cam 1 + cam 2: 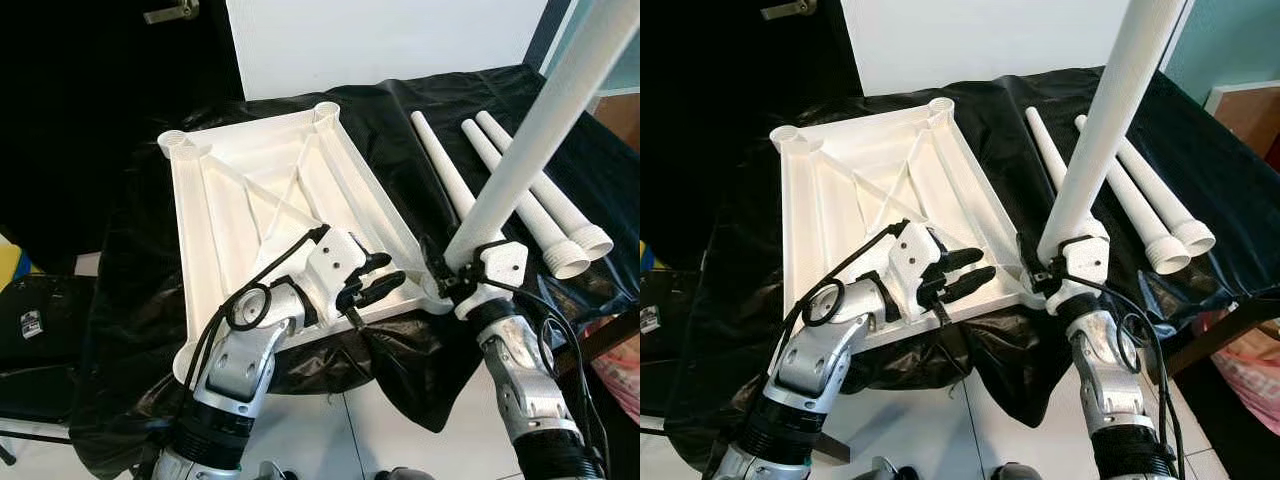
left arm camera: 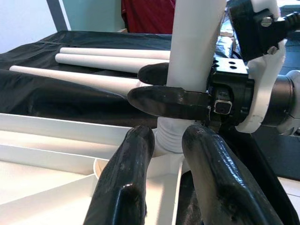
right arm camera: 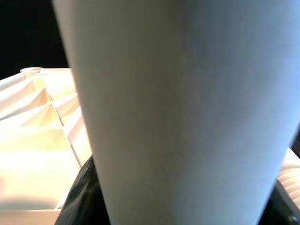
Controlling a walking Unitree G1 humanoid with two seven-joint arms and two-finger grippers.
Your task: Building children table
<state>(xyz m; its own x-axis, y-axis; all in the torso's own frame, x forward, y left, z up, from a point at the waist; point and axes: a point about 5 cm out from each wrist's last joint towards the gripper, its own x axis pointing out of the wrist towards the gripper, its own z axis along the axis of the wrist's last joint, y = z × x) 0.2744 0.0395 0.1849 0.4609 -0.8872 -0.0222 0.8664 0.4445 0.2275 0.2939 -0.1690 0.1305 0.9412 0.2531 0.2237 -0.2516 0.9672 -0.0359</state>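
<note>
The white tabletop (image 1: 250, 200) lies upside down on a black cloth, its ribs facing up. My right gripper (image 1: 450, 270) is shut on a white leg (image 1: 540, 130) that stands upright and leans slightly right. The leg's threaded end (image 2: 169, 138) sits at the near right corner socket. The right wrist view shows this leg (image 3: 178, 112) very close, with the ribbed underside (image 3: 37, 140) beside it. My left gripper (image 1: 378, 278) hovers at the tabletop's near edge, just left of that corner. It is open, with nothing between its fingers (image 2: 124, 183).
Three spare white legs (image 1: 530, 190) lie side by side on the black cloth (image 1: 400, 120) at the right, threaded ends toward me. The cloth hangs over the near table edge above a white floor. A dark seat (image 1: 40, 330) stands at the left.
</note>
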